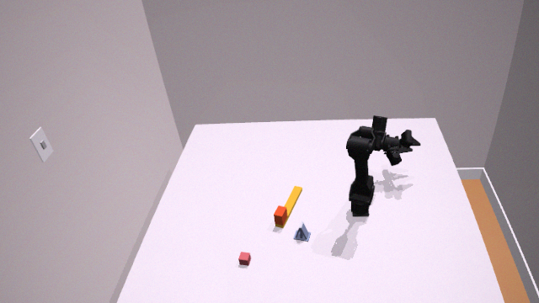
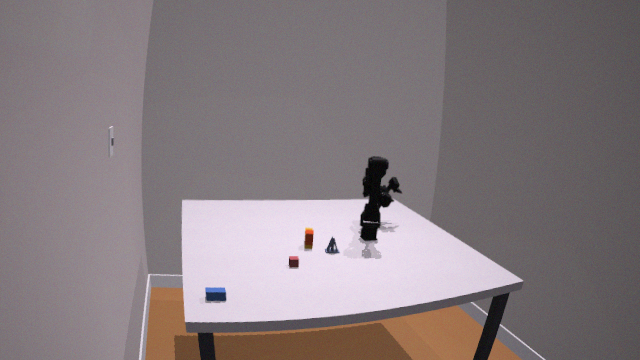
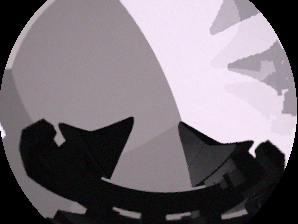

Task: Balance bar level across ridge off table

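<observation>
Grey walls all round, pale desk (image 1: 236, 168) below. Gripper (image 1: 402, 148) up high on the right side, fingers apart and holding nothing, pointed away from the work. Bar (image 1: 290, 204) flat on the desk well to the left of the arm base, long axis running near-left to far-right, orange block (image 1: 280, 215) at its near end. Ridge (image 1: 302, 232) just beside that near end, slightly nearer and to the right, apart from it. Red cube (image 1: 244, 258) nearer still. No containers anywhere. Needs a swing left and down across the bar's width.
</observation>
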You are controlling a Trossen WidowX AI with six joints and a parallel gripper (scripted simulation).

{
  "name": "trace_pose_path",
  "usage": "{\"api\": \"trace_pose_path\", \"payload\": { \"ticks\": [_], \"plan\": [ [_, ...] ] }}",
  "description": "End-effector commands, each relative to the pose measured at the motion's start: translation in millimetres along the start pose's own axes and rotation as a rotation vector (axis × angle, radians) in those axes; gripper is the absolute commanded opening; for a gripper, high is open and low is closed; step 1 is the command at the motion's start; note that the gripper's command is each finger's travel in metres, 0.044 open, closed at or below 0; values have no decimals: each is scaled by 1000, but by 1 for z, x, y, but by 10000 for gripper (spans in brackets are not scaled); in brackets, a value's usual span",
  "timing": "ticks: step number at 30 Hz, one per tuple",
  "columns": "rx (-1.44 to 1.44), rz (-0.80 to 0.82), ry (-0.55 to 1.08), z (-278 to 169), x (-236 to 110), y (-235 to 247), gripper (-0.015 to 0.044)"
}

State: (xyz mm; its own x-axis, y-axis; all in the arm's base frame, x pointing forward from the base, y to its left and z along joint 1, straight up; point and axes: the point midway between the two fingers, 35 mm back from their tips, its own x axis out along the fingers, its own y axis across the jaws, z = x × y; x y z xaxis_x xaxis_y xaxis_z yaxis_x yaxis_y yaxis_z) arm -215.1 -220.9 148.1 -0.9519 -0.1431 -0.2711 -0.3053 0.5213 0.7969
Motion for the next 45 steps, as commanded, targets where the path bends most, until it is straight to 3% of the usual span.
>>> {"api": "trace_pose_path", "payload": {
  "ticks": [1,24,45],
  "plan": [
    [-72,-66,44,-14,-9,-15,315],
    [-498,-413,351,-74,-102,-96,315],
    [-892,-642,663,-82,-214,-142,315]
  ]
}}
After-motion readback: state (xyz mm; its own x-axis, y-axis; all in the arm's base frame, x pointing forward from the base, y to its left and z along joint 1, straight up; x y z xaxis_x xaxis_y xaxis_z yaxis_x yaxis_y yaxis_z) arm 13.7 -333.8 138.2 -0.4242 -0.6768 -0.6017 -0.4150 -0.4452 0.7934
